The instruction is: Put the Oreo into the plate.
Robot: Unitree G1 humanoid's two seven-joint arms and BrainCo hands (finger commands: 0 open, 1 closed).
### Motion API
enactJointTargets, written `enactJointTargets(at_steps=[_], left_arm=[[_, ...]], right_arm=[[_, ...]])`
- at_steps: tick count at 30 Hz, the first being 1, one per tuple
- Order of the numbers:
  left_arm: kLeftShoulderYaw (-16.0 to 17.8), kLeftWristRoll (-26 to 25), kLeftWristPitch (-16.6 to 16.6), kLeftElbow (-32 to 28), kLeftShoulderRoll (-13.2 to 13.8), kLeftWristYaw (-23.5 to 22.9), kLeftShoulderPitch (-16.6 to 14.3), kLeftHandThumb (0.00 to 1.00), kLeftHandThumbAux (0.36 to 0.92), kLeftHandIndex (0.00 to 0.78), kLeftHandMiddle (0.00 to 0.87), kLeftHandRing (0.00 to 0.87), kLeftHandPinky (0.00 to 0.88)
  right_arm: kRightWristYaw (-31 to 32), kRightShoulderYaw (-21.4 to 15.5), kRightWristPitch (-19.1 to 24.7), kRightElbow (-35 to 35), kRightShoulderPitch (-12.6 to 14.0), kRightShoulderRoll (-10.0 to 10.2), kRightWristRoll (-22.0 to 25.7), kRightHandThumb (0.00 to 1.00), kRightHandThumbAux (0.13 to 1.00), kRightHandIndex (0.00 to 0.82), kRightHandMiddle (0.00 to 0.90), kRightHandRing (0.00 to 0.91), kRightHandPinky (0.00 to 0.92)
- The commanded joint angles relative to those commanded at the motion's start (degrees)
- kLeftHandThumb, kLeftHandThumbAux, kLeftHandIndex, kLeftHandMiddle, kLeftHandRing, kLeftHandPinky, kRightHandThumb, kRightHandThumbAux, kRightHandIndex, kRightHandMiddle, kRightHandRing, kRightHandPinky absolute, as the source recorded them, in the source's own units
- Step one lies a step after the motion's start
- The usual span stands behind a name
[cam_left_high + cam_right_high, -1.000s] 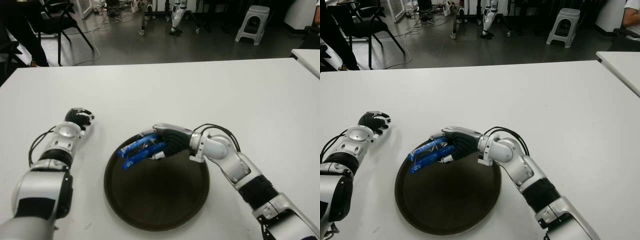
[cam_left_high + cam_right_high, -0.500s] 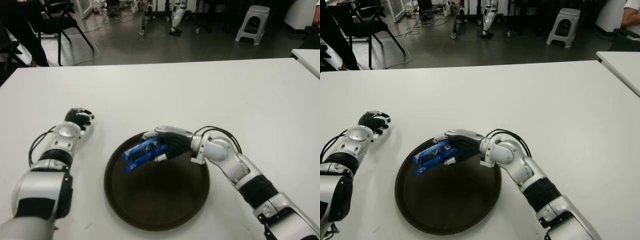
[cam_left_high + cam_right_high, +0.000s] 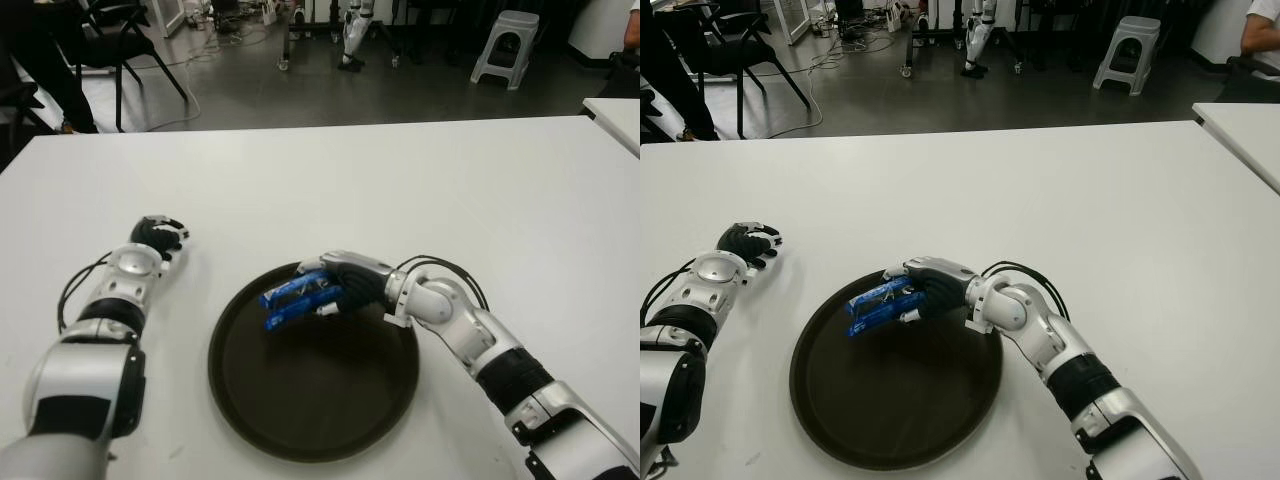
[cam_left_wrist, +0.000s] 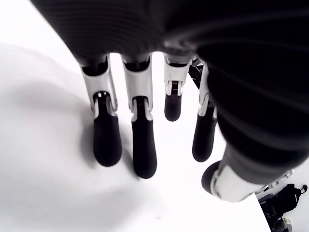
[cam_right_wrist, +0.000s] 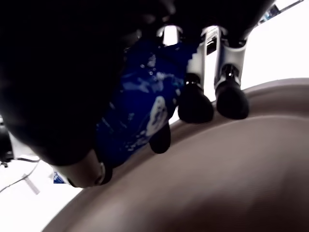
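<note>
The Oreo [image 3: 296, 299] is a long blue pack, held in my right hand [image 3: 343, 283] over the far part of the round dark brown plate [image 3: 310, 400]. In the right wrist view the blue Oreo pack [image 5: 140, 106] lies between thumb and curled fingers [image 5: 195, 104], just above the plate's surface [image 5: 217, 183]. Whether the pack touches the plate I cannot tell. My left hand [image 3: 155, 238] shows on the white table left of the plate, idle, its fingers [image 4: 140, 145] relaxed and holding nothing.
The white table [image 3: 430, 190] stretches wide behind and right of the plate. Beyond its far edge stand a black chair [image 3: 115, 40], a grey stool [image 3: 505, 45] and a second table's corner [image 3: 615, 115] at the right.
My right hand has carried the Oreo pack to the right and inward, from the plate's left rim to over its far interior. The left hand has not moved.
</note>
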Motion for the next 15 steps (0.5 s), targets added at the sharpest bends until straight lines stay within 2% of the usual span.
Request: enactJointTargets(at_steps=[7,15], left_arm=[[0.1,-0.1,0.2,-0.1,-0.1,0.0,-0.1,0.674,0.730,0.397,0.111,0.142,0.142],[0.1,-0.1,-0.2,-0.1,0.0,-0.2,0.0,0.673,0.731,0.397,0.126,0.156,0.152]], right_arm=[[-1.4,0.8,0.6,3.4,-0.9,0.0,-2.4,0.695,0.731,0.435,0.775,0.787,0.774],[-2.6,1.2,1.5,4.0,-0.7,0.0,-3.9,0.698,0.731,0.434,0.762,0.774,0.760]])
